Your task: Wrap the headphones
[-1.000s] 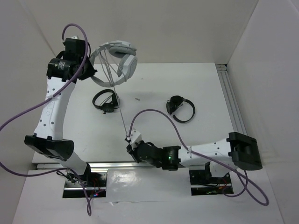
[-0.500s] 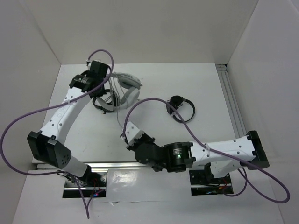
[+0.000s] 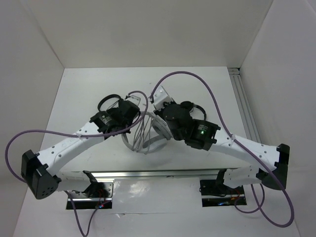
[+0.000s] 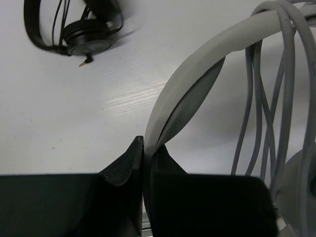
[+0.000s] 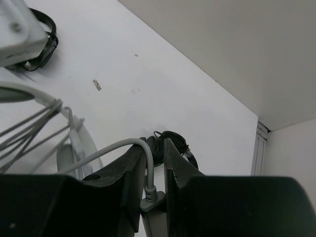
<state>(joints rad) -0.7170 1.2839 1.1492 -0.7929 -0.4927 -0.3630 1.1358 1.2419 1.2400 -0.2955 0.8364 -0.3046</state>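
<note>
1. Over the last half second, the left arm swung the headphones [image 3: 132, 144] from the far-left part of the desk [image 3: 84, 89] to its middle. The right arm came up from the near edge and reached over to meet them.
2. The headphones sat at mid-desk between the two grippers, with two small black pairs [image 3: 109, 102] just beyond them. Whether they rested on the desk could not be told.
3. The left gripper [image 4: 145, 154] was pinched on the edge of the wide grey headband [image 4: 197, 54].
4. The right gripper [image 5: 148, 148] was held slightly apart by the cable's grey plug end between its fingers.
5. Several turns of cable already crossed the headband in the left wrist view. The winding step therefore looked well along, with only a short free length left at the plug.
6. The next move probably called for the right gripper to carry the plug end round the band once more or tuck it under a turn. Meanwhile the left gripper would need to hold the band steady and keep the cable taut enough that the loops do not slip.
</note>
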